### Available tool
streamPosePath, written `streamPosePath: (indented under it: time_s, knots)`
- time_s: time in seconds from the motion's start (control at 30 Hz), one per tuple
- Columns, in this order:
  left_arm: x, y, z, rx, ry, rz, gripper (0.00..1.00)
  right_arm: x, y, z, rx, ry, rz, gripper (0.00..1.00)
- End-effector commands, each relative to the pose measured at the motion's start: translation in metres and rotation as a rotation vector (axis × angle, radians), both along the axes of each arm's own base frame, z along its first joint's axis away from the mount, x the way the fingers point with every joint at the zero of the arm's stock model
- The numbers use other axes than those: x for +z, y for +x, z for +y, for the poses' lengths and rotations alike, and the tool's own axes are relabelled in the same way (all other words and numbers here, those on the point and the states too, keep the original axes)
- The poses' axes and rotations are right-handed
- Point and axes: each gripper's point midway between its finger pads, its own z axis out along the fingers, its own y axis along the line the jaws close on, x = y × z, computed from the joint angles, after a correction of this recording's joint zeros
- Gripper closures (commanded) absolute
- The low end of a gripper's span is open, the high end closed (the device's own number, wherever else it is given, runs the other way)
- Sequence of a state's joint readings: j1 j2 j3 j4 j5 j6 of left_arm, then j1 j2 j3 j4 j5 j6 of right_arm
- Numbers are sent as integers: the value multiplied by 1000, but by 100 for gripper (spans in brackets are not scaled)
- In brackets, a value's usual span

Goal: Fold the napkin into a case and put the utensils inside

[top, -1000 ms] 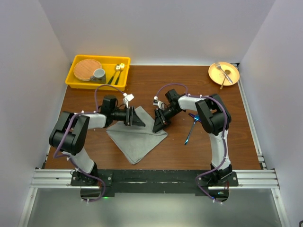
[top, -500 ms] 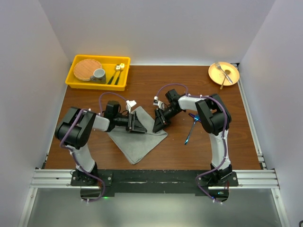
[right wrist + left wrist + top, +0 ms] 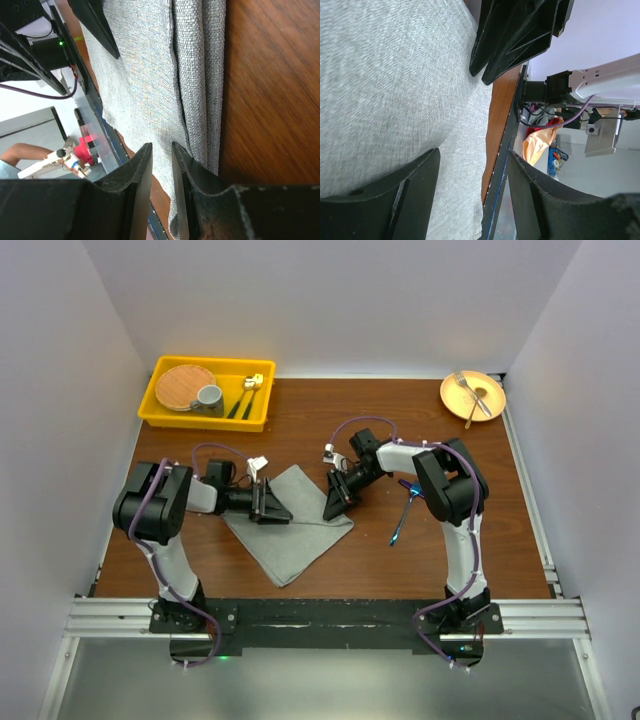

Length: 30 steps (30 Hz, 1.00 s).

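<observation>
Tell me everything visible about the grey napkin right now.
The napkin is plain mid-grey woven cloth, lying flat on the wooden table, turned cornerwise like a diamond. Its right edge shows stacked folded layers. The left gripper hangs open over its left part; the right gripper sits at the folded edge, grip unclear.

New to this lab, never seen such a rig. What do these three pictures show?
Two robot arms are bolted to a table, at its near edge. The wide picture looks down from above; the other two come from cameras on each wrist, past that arm's fingers. A grey napkin, partly folded, lies between them. The left gripper hovers open over it; the right gripper, jaws slightly apart, is at its right edge. Neither visibly holds anything. Blue-handled utensils lie by the right arm; a yellow tray and a plate sit behind.
</observation>
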<state>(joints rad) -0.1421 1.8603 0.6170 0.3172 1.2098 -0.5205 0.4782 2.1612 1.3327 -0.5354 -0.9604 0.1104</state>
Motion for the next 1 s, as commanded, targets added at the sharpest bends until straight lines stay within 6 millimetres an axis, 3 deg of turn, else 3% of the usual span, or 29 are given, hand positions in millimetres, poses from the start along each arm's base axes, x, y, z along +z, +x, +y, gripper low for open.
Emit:
streamPosePath:
  time_s: [0.0, 0.27, 0.77, 0.97]
  knots:
    - [-19, -1, 23, 35, 54, 6, 39, -50, -5, -31, 30, -188, -40, 72]
    - [-16, -3, 47, 55, 17, 39, 40, -51, -6, -34, 33, -195, -40, 72]
    - [-15, 17, 88, 159, 22, 31, 43, -48, -2, -35, 59, -178, -71, 73]
    - [15, 26, 85, 116, -3, -93, 51, -29, 2, -26, 53, -124, -75, 72]
